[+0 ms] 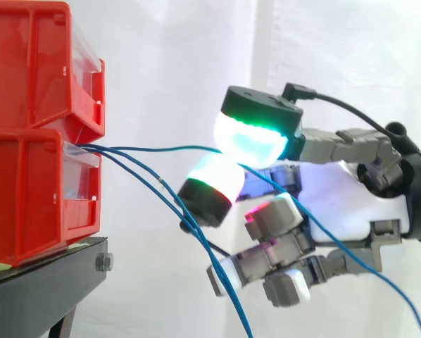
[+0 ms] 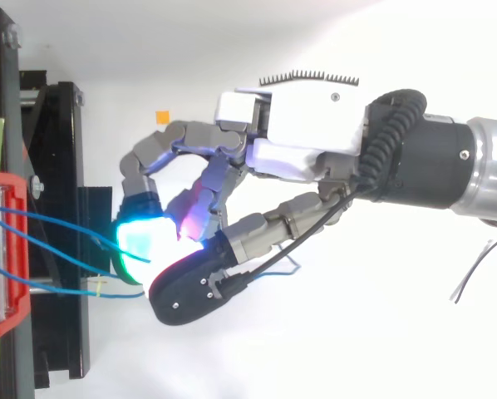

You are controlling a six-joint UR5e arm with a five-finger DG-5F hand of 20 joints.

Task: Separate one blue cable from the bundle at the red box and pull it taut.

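1. The hand point(image 1: 337, 190) comes in from the right, level with the lower of the two stacked red bins point(image 1: 34, 197).
2. Hand state: it is pinching. Two glowing pads point(image 1: 249, 141) are pressed together on one blue cable point(image 1: 161, 148), with a green-cyan pad on top and a white-green one underneath. The rest of the fingers are curled in below the palm and hold nothing.
3. The pinched cable leaves the front of the lower bin and runs nearly level to the pads, with only a slight bow. Past the pinch it drops down and to the right, crossing in front of the curled fingers.
4. The other blue cables point(image 2: 57, 291) exit the same bin front, well apart from the pinched one at the hand end. In the side view they hang slack, down and to the right, below the lower pad.
5. In the top view, one slack cable carries a small pale tag point(image 2: 95, 287) just beside the black fingertip back.
6. The bins sit on a black stand point(image 1: 34, 296), with a white curtain point(image 1: 168, 56) behind.
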